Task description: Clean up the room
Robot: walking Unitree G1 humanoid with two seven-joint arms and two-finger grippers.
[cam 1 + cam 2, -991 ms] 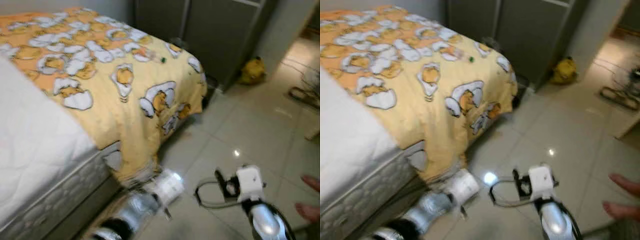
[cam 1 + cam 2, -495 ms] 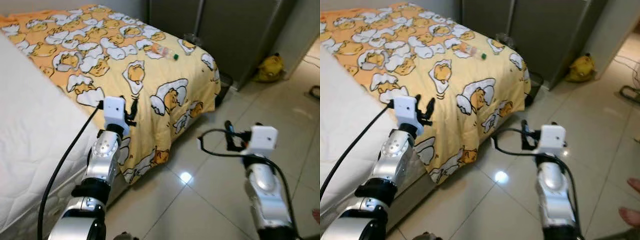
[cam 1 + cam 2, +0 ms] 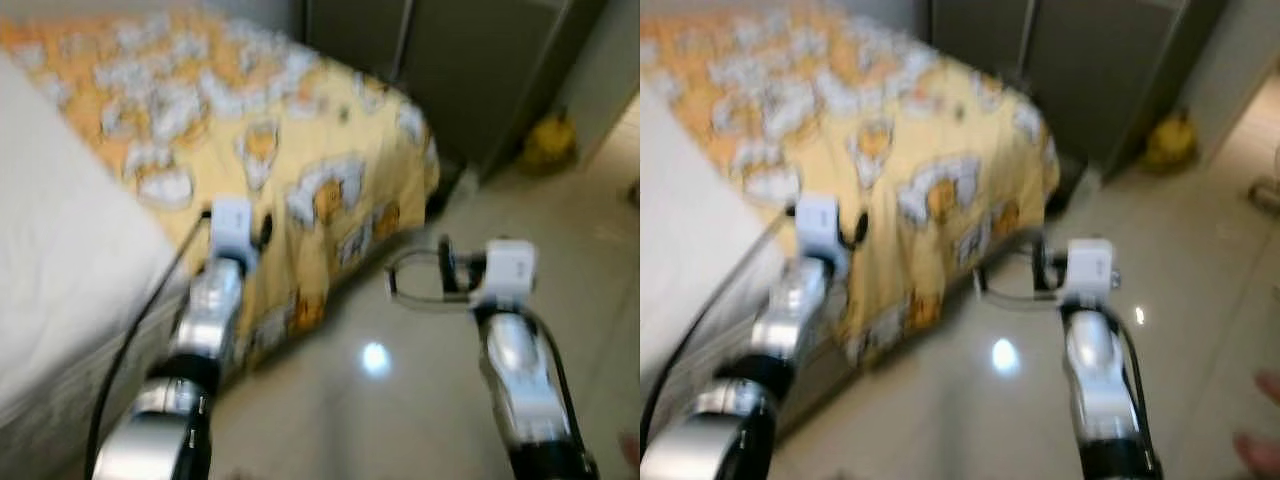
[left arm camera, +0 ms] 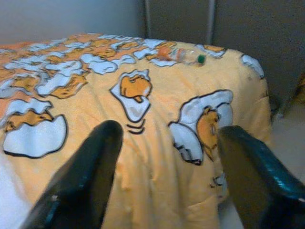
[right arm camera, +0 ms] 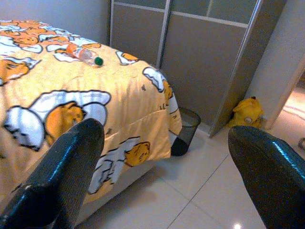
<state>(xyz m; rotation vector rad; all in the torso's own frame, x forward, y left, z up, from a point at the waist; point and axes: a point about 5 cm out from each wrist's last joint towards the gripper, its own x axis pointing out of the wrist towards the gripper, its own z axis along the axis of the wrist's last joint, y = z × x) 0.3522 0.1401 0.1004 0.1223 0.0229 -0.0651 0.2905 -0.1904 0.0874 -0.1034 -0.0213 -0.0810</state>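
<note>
Both arms are raised beside the bed, the left gripper [image 4: 164, 176] and right gripper [image 5: 164, 176] each with fingers spread wide and holding nothing. This looks like the approach step: the plastic bottle [image 4: 187, 55] lies on the yellow duvet [image 4: 157, 157] near the far corner, so the robot must get closer before reaching. Beyond the bed's foot stands a black waste bin [image 5: 185, 130], a likely place for it.

Both silver arms reach forward, blurred in the eye views. The left gripper [image 4: 164, 157] has its 2 black fingers spread wide. The right gripper [image 5: 164, 157] is spread likewise.
</note>
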